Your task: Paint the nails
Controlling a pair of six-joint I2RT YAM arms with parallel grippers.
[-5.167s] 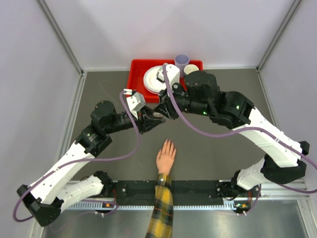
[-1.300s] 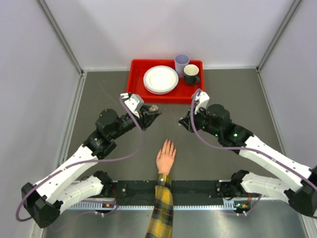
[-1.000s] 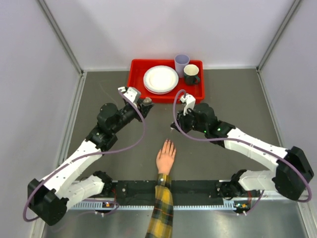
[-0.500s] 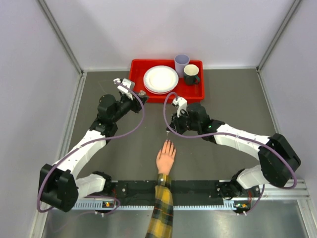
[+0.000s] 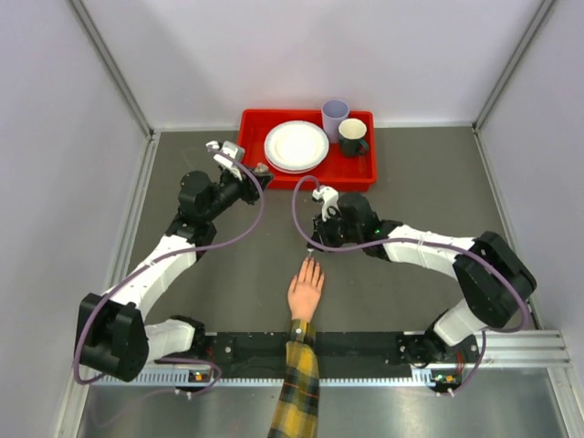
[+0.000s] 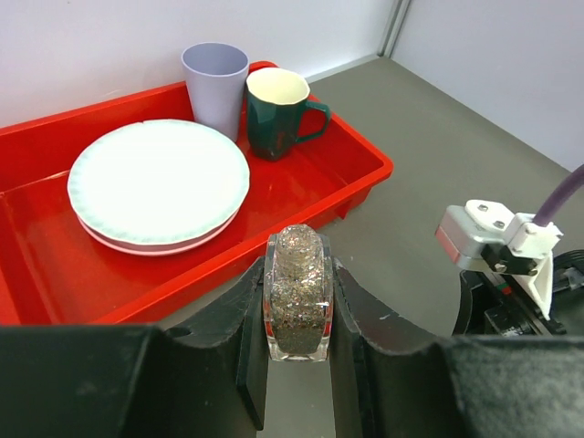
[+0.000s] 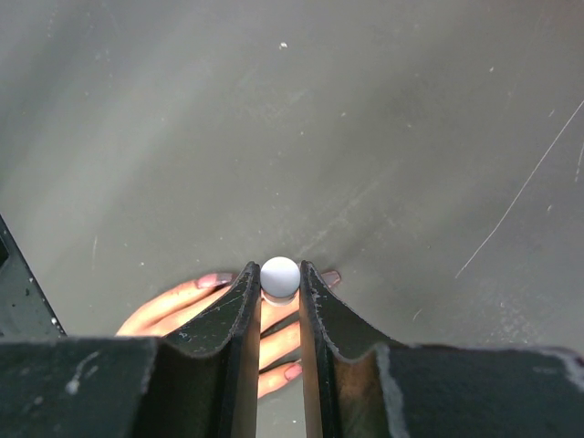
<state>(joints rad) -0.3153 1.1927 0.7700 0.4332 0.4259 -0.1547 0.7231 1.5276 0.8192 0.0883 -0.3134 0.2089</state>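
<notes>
From above, the hand (image 5: 306,292) lies palm down at the near middle of the table, and the nails (image 5: 311,263) point toward the far side. My right gripper (image 5: 312,245) hangs just beyond those fingertips, while my left gripper (image 5: 261,171) is out at the far left beside the red tray (image 5: 245,137). In my left wrist view, the jaws are clamped on the flat sides of a small glitter-filled bottle (image 6: 297,297), which stands upright. It looks like glass, so I judge it slick and breakable. In my right wrist view, the jaws are nearly closed around the pale brush cap (image 7: 280,276), directly over the fingers. The bristles are hidden beneath the cap. The nails there (image 7: 215,280) are tiny, hard and smooth on soft flesh. I judge they should not be gripped at all, only stroked lightly with the brush tip.
</notes>
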